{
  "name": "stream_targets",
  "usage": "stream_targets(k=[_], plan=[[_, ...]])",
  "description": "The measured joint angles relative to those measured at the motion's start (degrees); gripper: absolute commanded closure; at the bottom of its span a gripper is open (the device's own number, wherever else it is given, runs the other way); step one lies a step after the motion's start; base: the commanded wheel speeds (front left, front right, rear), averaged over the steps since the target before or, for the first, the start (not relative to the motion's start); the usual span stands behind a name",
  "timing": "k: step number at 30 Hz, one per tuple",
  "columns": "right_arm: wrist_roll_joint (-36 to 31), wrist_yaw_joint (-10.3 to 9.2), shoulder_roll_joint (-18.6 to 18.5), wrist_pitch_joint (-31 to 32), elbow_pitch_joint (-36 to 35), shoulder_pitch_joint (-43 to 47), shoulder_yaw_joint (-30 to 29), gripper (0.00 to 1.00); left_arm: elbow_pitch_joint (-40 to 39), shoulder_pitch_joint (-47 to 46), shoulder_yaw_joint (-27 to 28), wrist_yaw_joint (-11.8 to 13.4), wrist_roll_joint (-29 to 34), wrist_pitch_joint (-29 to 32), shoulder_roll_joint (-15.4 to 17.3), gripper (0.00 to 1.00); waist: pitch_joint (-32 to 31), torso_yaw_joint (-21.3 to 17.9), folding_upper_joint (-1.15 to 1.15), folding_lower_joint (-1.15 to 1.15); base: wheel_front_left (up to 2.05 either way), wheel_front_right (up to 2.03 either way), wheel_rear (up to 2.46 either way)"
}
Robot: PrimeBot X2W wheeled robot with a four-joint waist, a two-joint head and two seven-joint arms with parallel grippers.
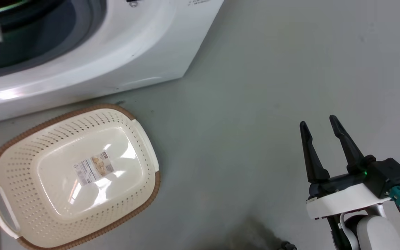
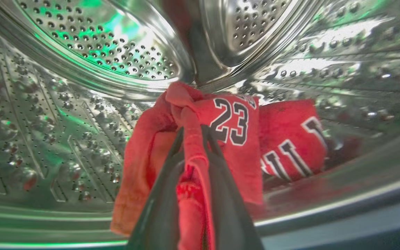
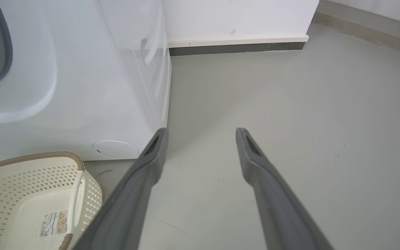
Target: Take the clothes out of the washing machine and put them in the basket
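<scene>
One red jersey runs lengthwise along the left gripper clamping it; right gripper spread.

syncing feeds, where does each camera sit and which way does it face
Head view: on the head, facing down at floor, basket, washing machine; right gripper open, lower right.
Left wrist view: left wrist, inside the drum; left gripper shut on a red jersey.
Right wrist view: right wrist, low, facing floor and wall past its open fingers.
Shared: head and right wrist views both show the basket.
</scene>
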Motion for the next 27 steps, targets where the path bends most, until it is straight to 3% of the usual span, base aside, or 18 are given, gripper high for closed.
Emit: stream_targets(k=[7,10,16,27], plan=[[-0.44,0.0,0.0,1.13,0.23,0.35,-1.81,0.0,4.14,5.98,0.55,0.0,-2.76,-13.7,-4.16,1.0,-5.79,1.36,0.0,0.0,0.0,0.0,0.0],[-0.86,0.01,0.01,1.59,0.33,1.66,-2.56,0.0,5.8,8.64,0.41,-0.55,-3.81,-16.71,-5.91,1.0,-8.89,2.06,0.0,0.0,0.0,0.0,0.0],[-1.4,0.0,0.01,2.98,0.26,4.36,-3.34,0.0,5.59,14.86,1.08,-0.6,-5.19,-18.47,-9.05,1.0,-15.23,4.02,0.0,-0.01,0.0,0.0,0.0],[-1.77,0.0,0.01,5.05,-1.82,9.02,-4.9,0.0,-10.26,29.7,3.9,-1.37,-5.13,-18.62,-12.66,1.0,-25.73,8.02,0.0,-0.02,0.0,0.0,0.0]])
